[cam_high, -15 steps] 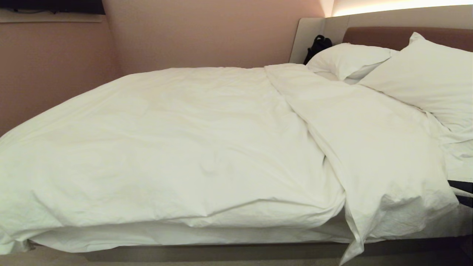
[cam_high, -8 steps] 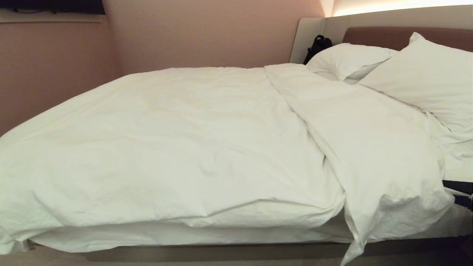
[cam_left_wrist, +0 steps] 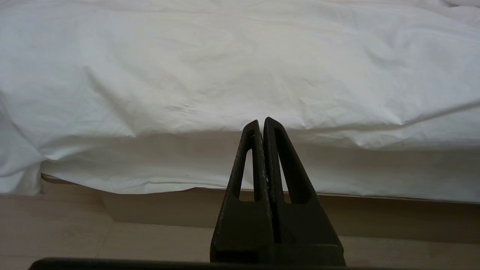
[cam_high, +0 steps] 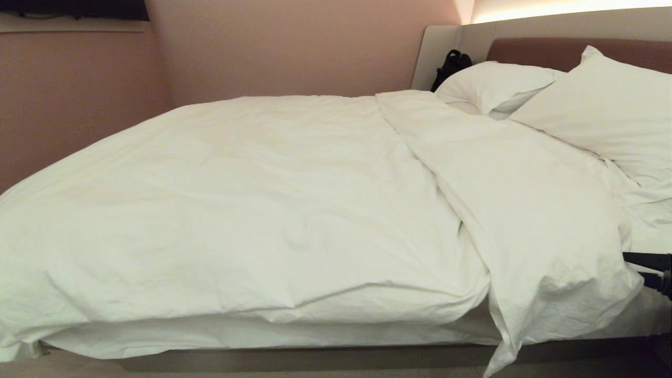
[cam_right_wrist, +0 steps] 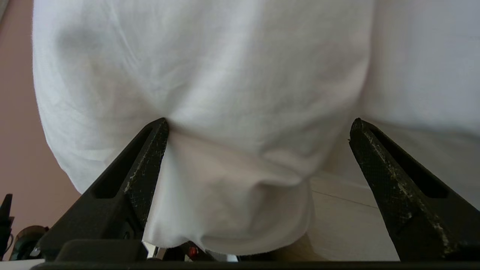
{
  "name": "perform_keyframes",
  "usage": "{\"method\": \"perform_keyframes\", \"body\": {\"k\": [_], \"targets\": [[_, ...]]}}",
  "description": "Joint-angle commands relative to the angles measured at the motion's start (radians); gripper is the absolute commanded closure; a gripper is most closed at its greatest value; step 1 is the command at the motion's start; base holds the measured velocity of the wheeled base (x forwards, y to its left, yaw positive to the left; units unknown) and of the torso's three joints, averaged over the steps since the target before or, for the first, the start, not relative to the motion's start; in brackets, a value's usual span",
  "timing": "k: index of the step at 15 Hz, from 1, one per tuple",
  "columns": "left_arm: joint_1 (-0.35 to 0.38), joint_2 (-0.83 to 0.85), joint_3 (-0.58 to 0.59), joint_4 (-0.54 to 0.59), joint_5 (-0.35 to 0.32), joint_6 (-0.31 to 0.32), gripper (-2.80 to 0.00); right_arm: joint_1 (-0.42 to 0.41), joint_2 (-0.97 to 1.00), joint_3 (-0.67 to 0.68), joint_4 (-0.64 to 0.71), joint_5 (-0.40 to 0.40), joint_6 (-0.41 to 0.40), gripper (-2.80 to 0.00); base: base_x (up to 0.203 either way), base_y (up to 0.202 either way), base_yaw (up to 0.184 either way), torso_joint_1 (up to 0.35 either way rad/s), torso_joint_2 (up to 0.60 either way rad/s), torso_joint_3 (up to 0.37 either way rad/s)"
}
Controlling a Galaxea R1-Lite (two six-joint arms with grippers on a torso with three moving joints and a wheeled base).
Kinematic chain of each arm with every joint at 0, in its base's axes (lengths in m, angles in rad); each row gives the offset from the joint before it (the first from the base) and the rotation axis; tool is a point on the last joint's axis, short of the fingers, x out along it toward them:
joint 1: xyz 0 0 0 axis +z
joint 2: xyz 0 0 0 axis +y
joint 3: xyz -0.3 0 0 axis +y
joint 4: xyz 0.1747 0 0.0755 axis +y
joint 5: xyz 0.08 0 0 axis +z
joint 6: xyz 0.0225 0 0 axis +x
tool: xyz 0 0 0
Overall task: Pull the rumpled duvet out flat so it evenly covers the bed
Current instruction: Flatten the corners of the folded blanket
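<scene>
The right gripper (cam_right_wrist: pixel 258 125) has its two dark fingers (cam_right_wrist: pixel 144 157) spread wide apart, and in the head view it shows only as a pair of black tips (cam_high: pixel 648 268) reaching in from the right edge, pointing left. The left gripper (cam_left_wrist: pixel 261 122) is out of the head view; its own wrist camera shows both fingers (cam_left_wrist: pixel 249 150) pressed flat together into one narrow point, held level and holding nothing.

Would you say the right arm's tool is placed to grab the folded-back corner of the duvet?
Probably yes: the right tool stands open with the duvet corner bulging between its fingers, nothing in between.
</scene>
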Motion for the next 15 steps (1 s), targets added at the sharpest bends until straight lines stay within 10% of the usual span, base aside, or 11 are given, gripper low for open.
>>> {"method": "perform_keyframes", "body": {"k": [1,15], "targets": [[0.0,0.001,0.0,-0.001,0.001,-0.001,0.0,0.011,0.003,-0.001,0.001,0.007,-0.007,-2.8,0.0,0.0,0.0,0.0,0.0,0.0],[0.0,0.0,0.0,-0.001,0.001,-0.001,0.0,0.044,-0.015,-0.063,0.1,0.075,-0.053,-2.8,0.0,0.0,0.0,0.0,0.0,0.0]]}}
